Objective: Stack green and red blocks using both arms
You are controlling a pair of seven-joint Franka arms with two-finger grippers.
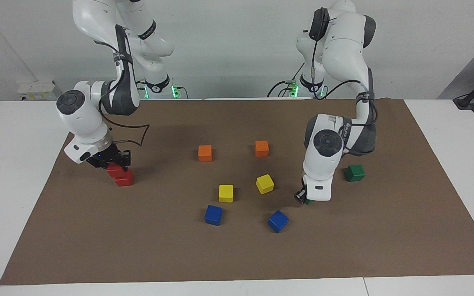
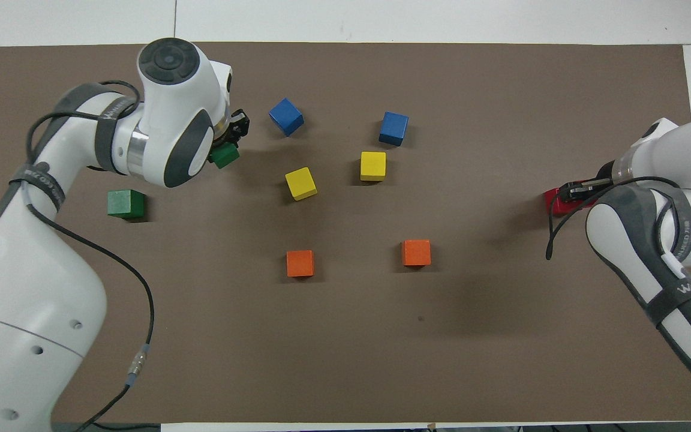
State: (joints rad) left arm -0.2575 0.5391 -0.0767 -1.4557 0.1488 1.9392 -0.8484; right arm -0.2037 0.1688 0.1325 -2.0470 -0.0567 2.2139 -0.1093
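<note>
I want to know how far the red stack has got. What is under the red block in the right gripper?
The right gripper is shut on a red block. Under it sits the other red block, on the mat. Whether the two touch cannot be seen.

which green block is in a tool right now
The green block held in the left tool, beside the blue blocks. The other green block sits alone on the mat, nearer the robots, with nothing gripping it.

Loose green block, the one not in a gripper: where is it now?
The loose green block sits on the brown mat toward the left arm's end of the table, nearer the robots than the blue blocks, beside the left arm's wrist.
</note>
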